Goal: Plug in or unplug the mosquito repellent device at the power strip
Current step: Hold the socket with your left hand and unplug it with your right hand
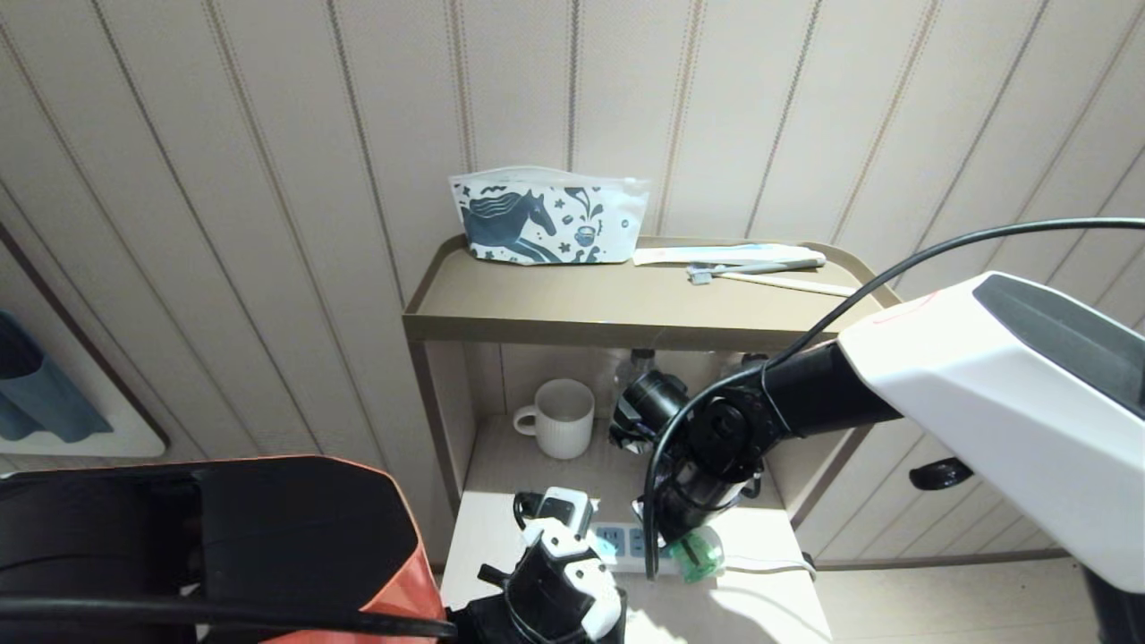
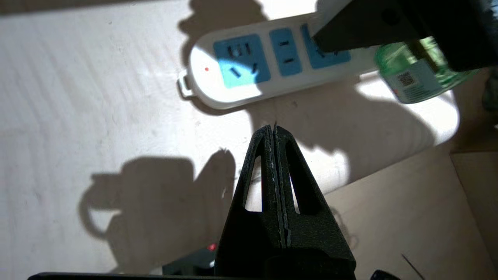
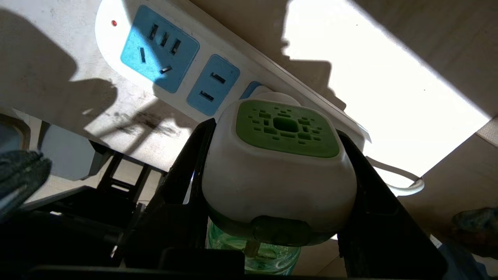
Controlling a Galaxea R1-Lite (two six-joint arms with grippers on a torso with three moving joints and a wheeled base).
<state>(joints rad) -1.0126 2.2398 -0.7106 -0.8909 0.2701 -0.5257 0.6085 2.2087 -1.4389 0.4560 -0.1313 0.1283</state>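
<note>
The white power strip (image 1: pixel 626 544) with light-blue socket faces lies on the cabinet's sunlit lower shelf. My right gripper (image 3: pixel 276 130) reaches down from the right and is shut on the mosquito repellent device (image 3: pixel 286 130), one finger on each side of its white head. The device's green grille faces away from the strip's third socket face, and its green bottle (image 1: pixel 702 555) sticks out toward the shelf's front. Whether its pins sit in the socket is hidden. My left gripper (image 2: pixel 274 130) is shut and empty, its tip just short of the strip's free end (image 2: pixel 202 74).
A white mug (image 1: pixel 562 419) and clear water bottles (image 1: pixel 640 362) stand at the back of the lower shelf. The top shelf (image 1: pixel 537 313) carries a horse-print pouch (image 1: pixel 546 219) and a toothbrush (image 1: pixel 751 266). The strip's white cord (image 3: pixel 400 182) trails right. The cabinet's side walls hem in the shelf.
</note>
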